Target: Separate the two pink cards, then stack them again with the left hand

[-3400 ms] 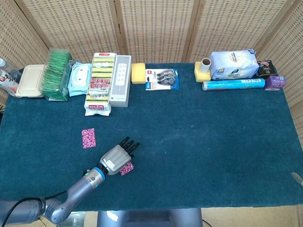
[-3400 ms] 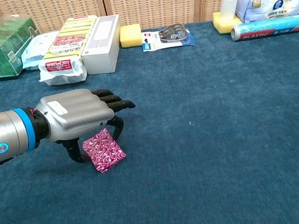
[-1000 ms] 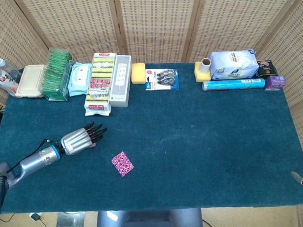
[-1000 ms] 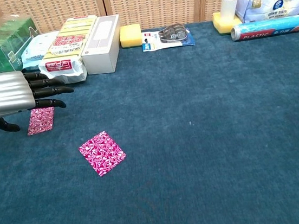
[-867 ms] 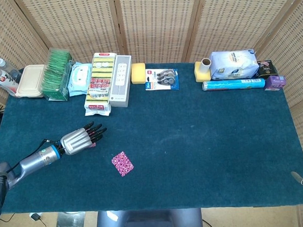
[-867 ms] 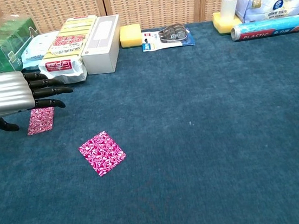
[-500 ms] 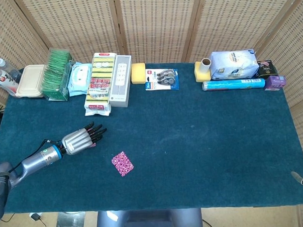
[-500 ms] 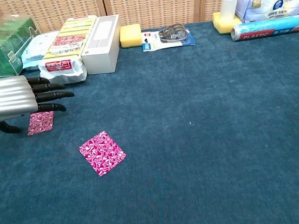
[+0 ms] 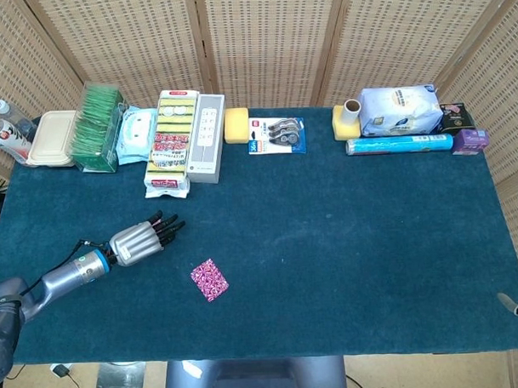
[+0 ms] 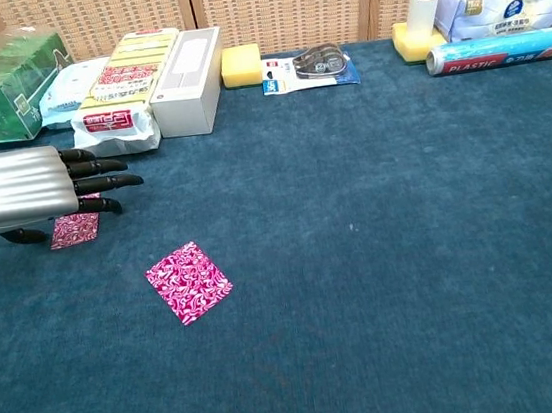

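My left hand point(image 10: 27, 190) over far pink patterned card point(image 10: 75, 228), fingers spread flat, holding nothing. Near pink patterned card point(image 10: 189, 281) apart on desk point(image 10: 412, 250), waiting for stacking.

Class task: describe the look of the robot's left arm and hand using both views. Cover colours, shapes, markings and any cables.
The left hand has a silver, ribbed metallic back and slim black fingers. In the head view, the hand joins a grey tubular left arm through a wrist with a bright blue ring. A thin dark cable loops near the wrist. The right hand is not in view.
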